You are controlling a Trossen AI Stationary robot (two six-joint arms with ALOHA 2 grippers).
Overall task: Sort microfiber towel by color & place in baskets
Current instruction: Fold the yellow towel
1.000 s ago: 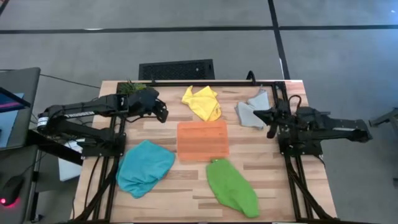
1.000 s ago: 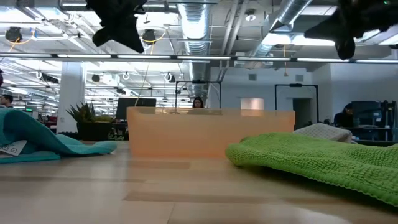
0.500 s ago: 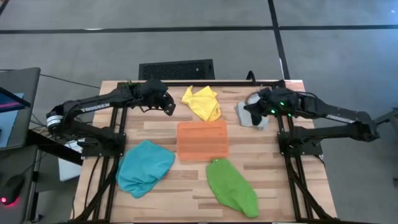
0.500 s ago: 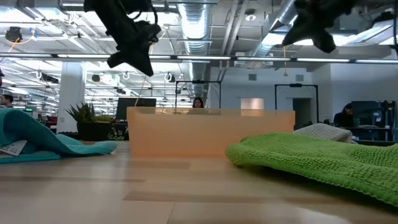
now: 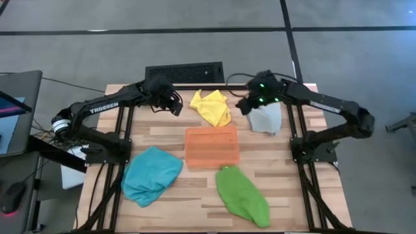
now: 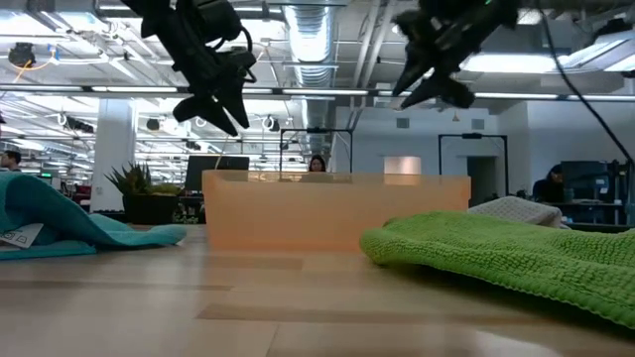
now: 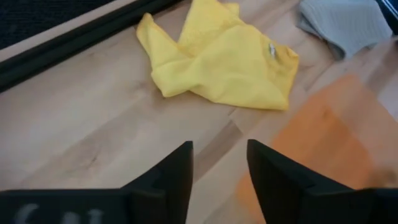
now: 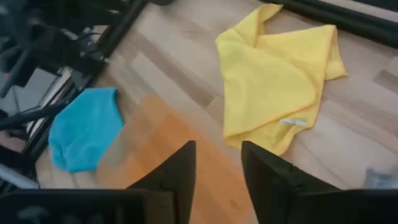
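tray (image 5: 212,146) mid-table, four towels (image 5: 211,107) around

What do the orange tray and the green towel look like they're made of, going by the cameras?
Orange tray: probably plastic. In the low view its wall is smooth, rigid and translucent, the room glowing faintly through it.
Green towel: soft knitted or looped cloth, likely microfiber. The low view shows a nubby, matte pile, and it lies limp and rumpled on the table.
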